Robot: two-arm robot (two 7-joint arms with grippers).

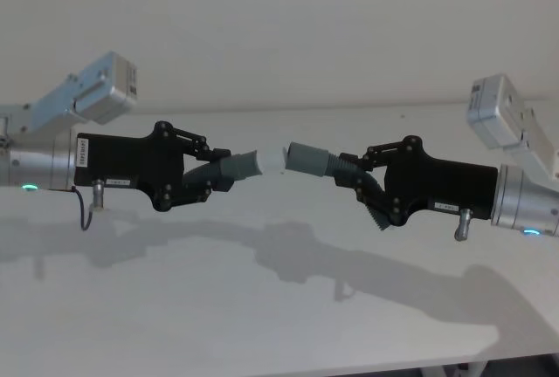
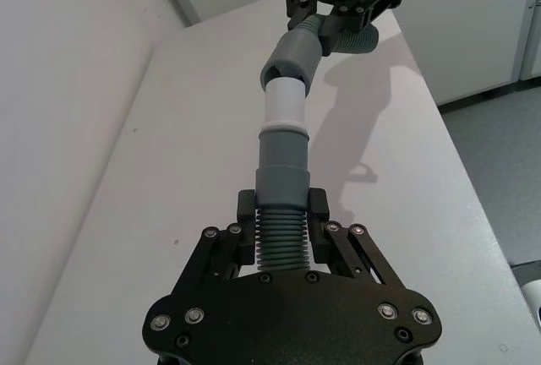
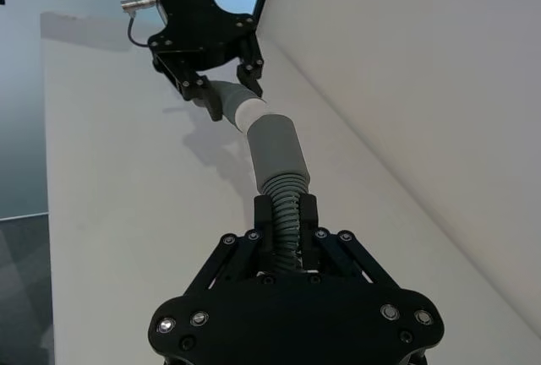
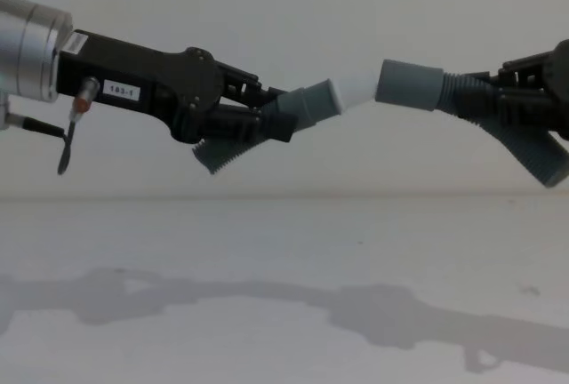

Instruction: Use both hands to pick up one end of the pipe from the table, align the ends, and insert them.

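Plain white wall [image 1: 279, 10], grey floor [image 2: 499, 171]

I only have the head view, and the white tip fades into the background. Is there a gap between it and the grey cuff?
Observer: None in the chest view: the white tip meets the mouth of the grey cuff.
Operator: Are they in line?
Observer: No. From the side, the left piece slopes upward, while the right piece lies nearly level.
Operator: Grips?
Observer: Wrist views show the left pincer and right pincer each shut on its piece's ribbed part.
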